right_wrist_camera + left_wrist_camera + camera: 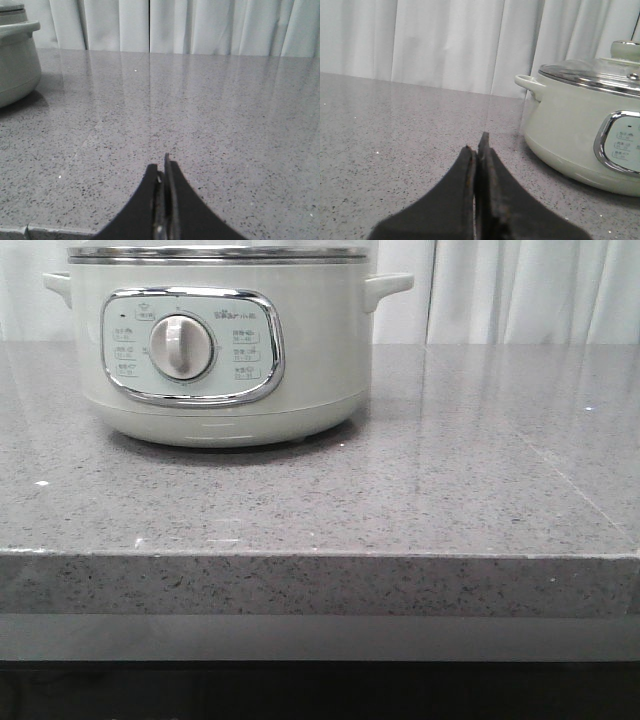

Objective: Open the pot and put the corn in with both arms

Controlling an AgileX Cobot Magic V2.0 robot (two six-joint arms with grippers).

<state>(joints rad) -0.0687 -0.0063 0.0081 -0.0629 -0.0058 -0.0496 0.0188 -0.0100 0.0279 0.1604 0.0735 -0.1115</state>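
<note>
The pot (225, 350), pale grey-green with a chrome-framed panel and round dial, stands on the grey counter at the back left of the front view. In the left wrist view the pot (580, 130) carries its glass lid (600, 72) with a knob on top. Its side shows in the right wrist view (15, 65). My left gripper (477, 145) is shut and empty, low over the counter beside the pot. My right gripper (162, 167) is shut and empty near the counter's front edge. Neither gripper shows in the front view. The corn is out of view.
The grey speckled counter (450, 470) stretches to the right of the pot. Its front edge (320, 555) runs across the front view. White curtains (530, 290) hang behind the counter.
</note>
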